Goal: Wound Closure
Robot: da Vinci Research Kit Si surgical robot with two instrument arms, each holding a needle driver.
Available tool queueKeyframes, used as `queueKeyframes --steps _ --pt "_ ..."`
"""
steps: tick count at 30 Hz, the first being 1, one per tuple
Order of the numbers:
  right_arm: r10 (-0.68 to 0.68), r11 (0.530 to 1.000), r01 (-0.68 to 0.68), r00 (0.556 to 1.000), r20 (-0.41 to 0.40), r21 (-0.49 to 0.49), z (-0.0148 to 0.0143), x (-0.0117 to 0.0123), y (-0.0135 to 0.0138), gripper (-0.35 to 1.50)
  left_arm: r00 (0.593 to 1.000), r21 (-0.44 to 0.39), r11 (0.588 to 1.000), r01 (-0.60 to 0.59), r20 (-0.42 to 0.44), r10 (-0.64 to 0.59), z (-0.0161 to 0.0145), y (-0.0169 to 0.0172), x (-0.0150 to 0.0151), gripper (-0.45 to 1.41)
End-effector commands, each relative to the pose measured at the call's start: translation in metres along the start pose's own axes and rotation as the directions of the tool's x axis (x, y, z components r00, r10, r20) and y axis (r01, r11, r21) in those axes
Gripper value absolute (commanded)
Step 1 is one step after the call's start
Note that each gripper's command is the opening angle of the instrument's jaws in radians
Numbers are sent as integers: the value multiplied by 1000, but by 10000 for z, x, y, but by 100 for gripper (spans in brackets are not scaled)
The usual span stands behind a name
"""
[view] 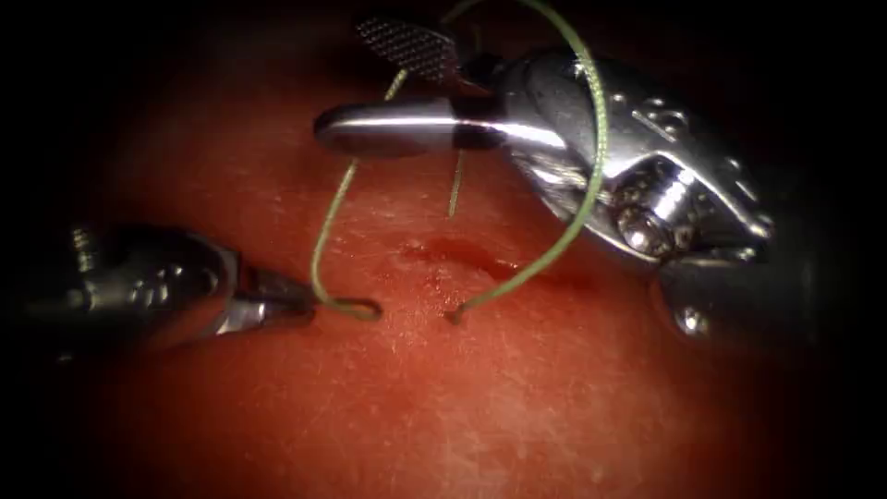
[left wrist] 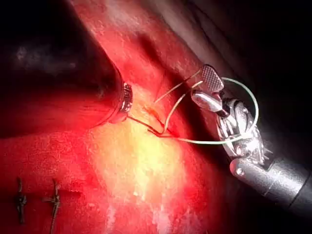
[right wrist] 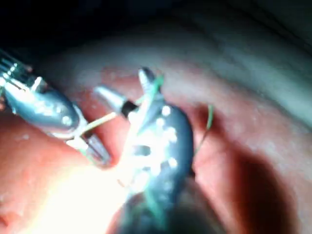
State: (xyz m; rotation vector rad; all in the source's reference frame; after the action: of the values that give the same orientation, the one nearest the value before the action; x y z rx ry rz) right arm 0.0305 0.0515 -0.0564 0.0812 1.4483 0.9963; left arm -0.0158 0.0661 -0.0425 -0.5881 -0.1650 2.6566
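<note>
- Thread (view: 328,222) in the endoscope view lay green over the tissue (view: 480,397): one strand ran from the left hand (view: 300,305), clenched on the dark curved needle just left of the cut (view: 462,254), and rose between the released jaws of the right hand (view: 388,88). A second strand came out of the tissue at the cut's lower edge and curved up over the right hand's wrist. A short thread end (view: 455,185) hung below the lower jaw. Red fluid (view: 434,249) sat in the cut.
- Left wrist view: the right hand (left wrist: 207,90) stood spread above the tissue (left wrist: 136,165), the thread (left wrist: 214,141) arching around its wrist; two dark tied stitches (left wrist: 36,200) sat well apart from it.
- Right wrist view: the left hand (right wrist: 95,148) gripped the needle (right wrist: 100,122) beside the right hand (right wrist: 124,90), whose jaws stood apart.
</note>
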Motion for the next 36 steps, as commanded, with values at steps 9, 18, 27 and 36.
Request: queueKeyframes --steps 9,18,27,36 --pt "-94 990 105 989 111 -97 4 -21 18 130 999 -17 999 -36 3 37 -25 36 19 -35" --pt "-146 987 158 944 295 -18 7 -56 18 128 997 11 998 -67 -21 68 -93 15 20 -35" --pt "-171 985 157 911 374 68 14 -86 8 126 992 25 995 -98 -73 99 -155 -3 46 -35" --pt "-192 980 147 886 423 136 10 -99 0 126 985 44 990 -131 -111 135 -182 -55 89 -35"
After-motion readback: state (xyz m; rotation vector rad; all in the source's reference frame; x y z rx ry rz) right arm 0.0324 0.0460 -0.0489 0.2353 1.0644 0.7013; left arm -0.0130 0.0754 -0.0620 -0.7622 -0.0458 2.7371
